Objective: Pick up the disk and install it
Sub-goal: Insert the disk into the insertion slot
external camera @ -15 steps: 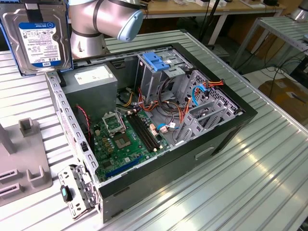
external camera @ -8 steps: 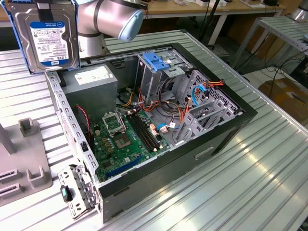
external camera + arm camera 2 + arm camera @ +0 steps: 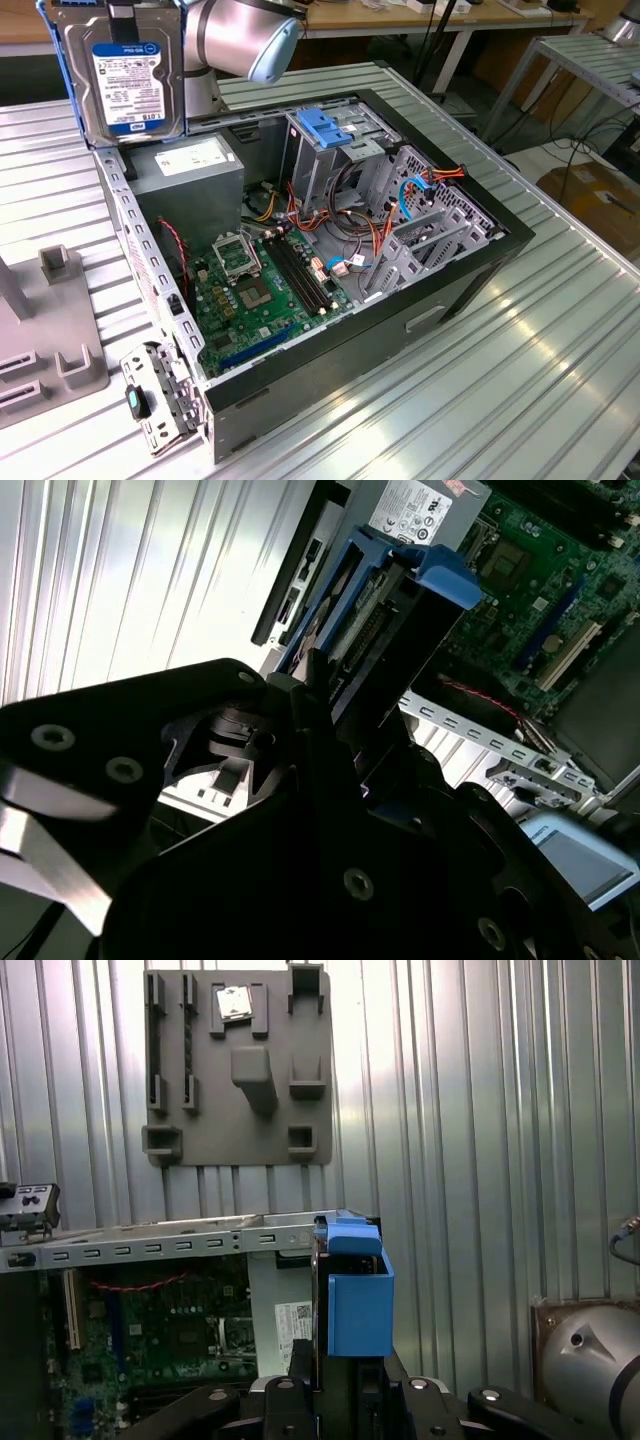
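Blue plastic rails frame the disk (image 3: pixel 122 72), which hangs upright in the air at the far end of the exterior view's left. Its white-and-dark label faces the camera. It is clear of the open computer case (image 3: pixel 450 290) and sits above the far edge of the grey power supply (image 3: pixel 190 170).

Just beside it, toward the exterior view's right, the arm (image 3: pixel 245 35) reaches in from the far side. Its silver joint with a pale blue cap lies roughly level over the case's far left corner.

In both wrist views the black tool (image 3: pixel 350 715) (image 3: pixel 340 1375) is clamped on the disk (image 3: pixel 365 615) (image 3: pixel 357 1300), with one finger on each flat side. The drive stands edge-on between them and a blue rail end juts out past them.

Beyond the disk, the first wrist view looks down on the case's perforated metal rim (image 3: pixel 180 1245) and the green motherboard (image 3: pixel 150 1320). Farther out, a grey fixture plate (image 3: pixel 240 1070) lies flat on the ribbed metal table (image 3: pixel 480 1110). A rounded arm joint (image 3: pixel 590 1360) sits off to one side.

The picture's upper edge cuts off the top of the disk in the exterior view. In the wrist views the label face is turned away, so little but the rails and a dark edge can be made out. The tool body blocks the lower part of the drive, and the exact line where the fingers meet it is lost in shadow. Inside the case, a blue latch (image 3: pixel 325 128) tops the drive cage, and tangled cables hide what lies beneath it.
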`<state>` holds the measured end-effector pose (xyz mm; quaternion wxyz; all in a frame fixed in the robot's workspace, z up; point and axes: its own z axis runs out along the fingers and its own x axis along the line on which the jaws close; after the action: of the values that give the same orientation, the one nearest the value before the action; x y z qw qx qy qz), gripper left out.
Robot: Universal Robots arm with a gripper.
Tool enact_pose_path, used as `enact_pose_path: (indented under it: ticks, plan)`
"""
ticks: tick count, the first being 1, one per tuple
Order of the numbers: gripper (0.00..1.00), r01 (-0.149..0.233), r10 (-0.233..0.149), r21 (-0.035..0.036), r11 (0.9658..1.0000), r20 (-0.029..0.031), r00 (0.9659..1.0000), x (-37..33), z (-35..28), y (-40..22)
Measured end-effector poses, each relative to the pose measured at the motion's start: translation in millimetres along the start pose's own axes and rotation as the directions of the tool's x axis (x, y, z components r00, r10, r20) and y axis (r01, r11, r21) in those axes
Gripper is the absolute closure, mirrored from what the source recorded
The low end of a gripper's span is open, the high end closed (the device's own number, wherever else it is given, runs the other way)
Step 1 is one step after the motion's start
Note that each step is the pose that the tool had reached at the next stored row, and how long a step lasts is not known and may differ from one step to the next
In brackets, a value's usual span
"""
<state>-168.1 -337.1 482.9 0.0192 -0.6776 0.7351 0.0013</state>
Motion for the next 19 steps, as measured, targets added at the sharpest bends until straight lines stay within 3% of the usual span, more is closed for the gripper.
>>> enact_pose_path:
  ticks: [4,19]
  plan:
    - [0.65,0.0,0.0,-0.0001,1.0,-0.0001,1.0,-0.9,0.3,-10.9]
    - [0.65,0.0,0.0,0.0,1.0,0.0,1.0,-3.4,1.1,-41.8]
